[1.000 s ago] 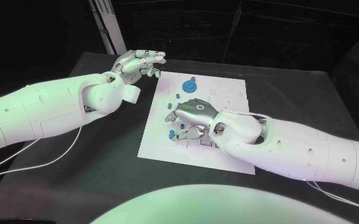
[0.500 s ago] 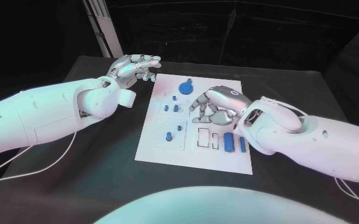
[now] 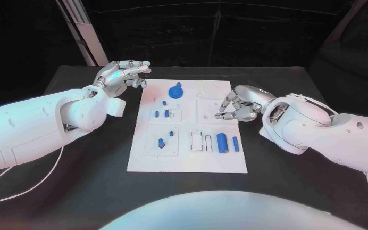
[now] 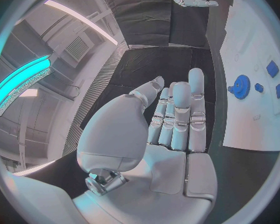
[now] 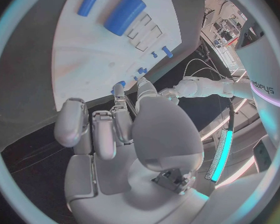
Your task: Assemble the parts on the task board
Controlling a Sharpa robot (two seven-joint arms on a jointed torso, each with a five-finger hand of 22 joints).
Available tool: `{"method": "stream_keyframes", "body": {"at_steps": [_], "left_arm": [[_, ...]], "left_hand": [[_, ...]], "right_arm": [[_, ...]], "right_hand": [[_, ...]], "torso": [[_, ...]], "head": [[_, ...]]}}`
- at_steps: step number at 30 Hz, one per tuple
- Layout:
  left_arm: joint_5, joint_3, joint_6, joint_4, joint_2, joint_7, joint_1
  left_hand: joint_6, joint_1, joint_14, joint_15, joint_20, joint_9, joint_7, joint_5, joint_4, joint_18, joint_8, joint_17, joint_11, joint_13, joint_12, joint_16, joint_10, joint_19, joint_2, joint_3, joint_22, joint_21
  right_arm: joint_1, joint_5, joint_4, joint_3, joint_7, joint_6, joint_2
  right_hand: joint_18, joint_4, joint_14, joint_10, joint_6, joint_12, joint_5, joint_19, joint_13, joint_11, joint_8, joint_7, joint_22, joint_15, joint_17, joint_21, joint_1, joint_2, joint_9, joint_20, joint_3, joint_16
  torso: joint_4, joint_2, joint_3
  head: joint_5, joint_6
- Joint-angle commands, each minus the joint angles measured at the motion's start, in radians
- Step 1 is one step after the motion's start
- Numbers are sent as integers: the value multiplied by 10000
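The right hand [image 3: 239, 104] is pulling back from the near part of the task board [image 3: 189, 158] to its right edge, fingers curled on nothing I can see — uncovering two blue cylinders [image 3: 222, 142] lying there, one thick, one thin. The left hand [image 3: 123, 74] is hovering empty, fingers loosely bent, off the far-left corner — another pick seems due.

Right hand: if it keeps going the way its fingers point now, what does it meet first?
The right hand points toward the task board's middle. First in line looks like bare white board, then the small blue parts beyond. Its height above the board is unclear.
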Motion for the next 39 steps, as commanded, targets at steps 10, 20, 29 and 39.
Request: {"method": "stream_keyframes", "body": {"at_steps": [10,20,29,39], "left_arm": [[15,-1,108,113,-121,33,14],[15,-3,113,143,-166,32,14],[15,-4,115,163,-201,30,14],[15,-5,116,185,-236,22,14]], "left_hand": [[-74,73,-51,1,12,-12,8,-68,22,130,38,0,12,-15,62,-62,-78,93,44,-71,-20,-61],[-74,73,-51,1,12,-12,8,-68,22,130,38,0,12,-15,62,-62,-78,93,44,-71,-20,-61],[-74,75,-48,2,13,-11,7,-67,22,130,43,11,11,-16,70,-56,-80,94,53,-74,-23,-65],[-74,75,-48,2,13,-11,7,-67,22,130,43,11,11,-16,70,-56,-80,94,53,-74,-23,-65]], "right_arm": [[-159,-142,535,-73,-2090,1548,-266],[-488,-377,467,-111,-2171,1732,-76],[-703,-576,256,-116,-2182,1927,221],[-903,-833,3,-116,-2185,1976,559]], "right_hand": [[-105,44,694,-336,-405,-234,-879,-34,-136,83,413,41,-70,50,1009,-9,-855,65,149,105,-682,46],[-106,43,702,-360,-368,-269,-918,-31,-111,50,640,-4,-49,26,1058,4,-1123,39,283,91,-802,56],[-112,47,709,-374,-389,-289,-924,-23,-107,43,711,-13,-21,20,1093,19,-1209,-11,332,88,-834,66],[-109,46,708,-386,-401,-308,-930,-33,-119,41,738,-16,-40,18,1089,9,-1241,-32,352,87,-841,62]], "torso": [[-75,-57,-31],[-60,-41,-21],[-69,-29,-15],[-51,-31,-21]], "head": [[-221,-41],[-282,-45],[-248,-68],[-200,-112]]}}
